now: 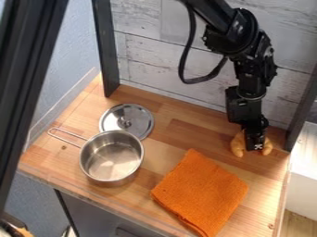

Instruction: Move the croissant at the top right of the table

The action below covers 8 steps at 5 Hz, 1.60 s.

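The gripper [255, 139] hangs straight down at the right rear of the wooden table, over the croissant. The golden-brown croissant [238, 144] lies near the table's back right corner, curved, with its ends showing to either side of the gripper. The gripper hides the croissant's middle, and whether its fingers hold it cannot be made out.
An orange cloth [201, 192] lies in front and to the left of the croissant. A steel pot [111, 157] with a wire handle stands at the left, a metal lid [126, 120] behind it. A dark post [301, 109] rises at the right edge, and a board wall is behind.
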Each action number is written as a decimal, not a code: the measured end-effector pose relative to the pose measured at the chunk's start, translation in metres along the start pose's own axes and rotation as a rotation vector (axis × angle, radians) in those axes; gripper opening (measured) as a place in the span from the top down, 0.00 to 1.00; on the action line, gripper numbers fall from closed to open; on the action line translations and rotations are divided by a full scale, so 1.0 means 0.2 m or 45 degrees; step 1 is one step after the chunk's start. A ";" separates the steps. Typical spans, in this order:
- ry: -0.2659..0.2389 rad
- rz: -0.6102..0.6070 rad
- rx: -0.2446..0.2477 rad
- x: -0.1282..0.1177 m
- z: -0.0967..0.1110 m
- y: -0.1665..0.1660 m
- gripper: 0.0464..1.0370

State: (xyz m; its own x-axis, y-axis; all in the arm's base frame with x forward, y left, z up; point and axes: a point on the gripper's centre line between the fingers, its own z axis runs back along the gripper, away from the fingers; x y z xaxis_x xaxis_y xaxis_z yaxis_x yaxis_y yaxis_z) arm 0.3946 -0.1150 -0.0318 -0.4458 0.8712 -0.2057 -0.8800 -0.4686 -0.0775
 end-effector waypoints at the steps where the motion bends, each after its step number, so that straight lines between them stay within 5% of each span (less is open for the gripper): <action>1: -0.026 0.017 0.032 0.02 -0.02 0.02 0.06; 3: -0.028 0.022 0.011 0.03 -0.02 0.03 0.04; 6: 0.052 0.011 -0.147 0.01 0.31 0.02 0.04; 8: 0.034 -0.019 -0.158 0.02 0.39 0.06 0.04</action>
